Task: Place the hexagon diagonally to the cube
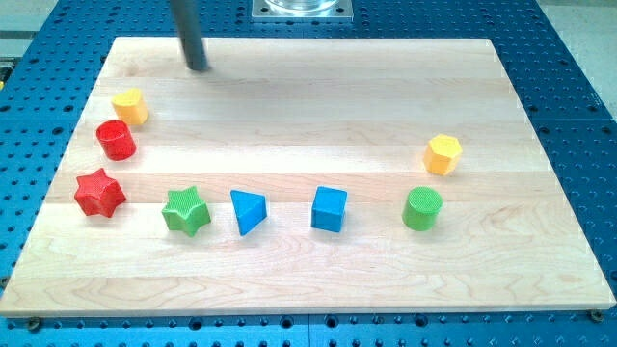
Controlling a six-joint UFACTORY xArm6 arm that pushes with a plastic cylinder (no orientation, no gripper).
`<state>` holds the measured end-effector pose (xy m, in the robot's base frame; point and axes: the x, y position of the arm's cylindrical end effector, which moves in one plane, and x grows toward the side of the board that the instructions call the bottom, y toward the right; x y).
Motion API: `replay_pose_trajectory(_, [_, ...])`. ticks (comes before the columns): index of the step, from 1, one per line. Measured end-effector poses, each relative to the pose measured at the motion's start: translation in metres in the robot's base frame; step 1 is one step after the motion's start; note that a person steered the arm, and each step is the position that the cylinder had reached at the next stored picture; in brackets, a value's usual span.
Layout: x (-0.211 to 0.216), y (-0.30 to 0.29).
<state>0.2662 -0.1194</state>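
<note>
Board (308,96), rod's top cut off

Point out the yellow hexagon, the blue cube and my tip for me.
yellow hexagon (443,152): camera view, centre of its top face.
blue cube (329,208): camera view, middle of the block.
my tip (197,66): camera view, very end of the rod, near the board's top left, far from both.
</note>
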Motion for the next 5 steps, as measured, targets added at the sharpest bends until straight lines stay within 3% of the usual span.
replay_pose_trajectory(1, [0.061,0.094])
replay_pose_trajectory(2, [0.093,0.154])
replay_pose_trajectory(3, [0.152,0.207])
replay_pose_trajectory(4, [0.162,0.283])
replay_pose_trajectory(5, [0.141,0.319])
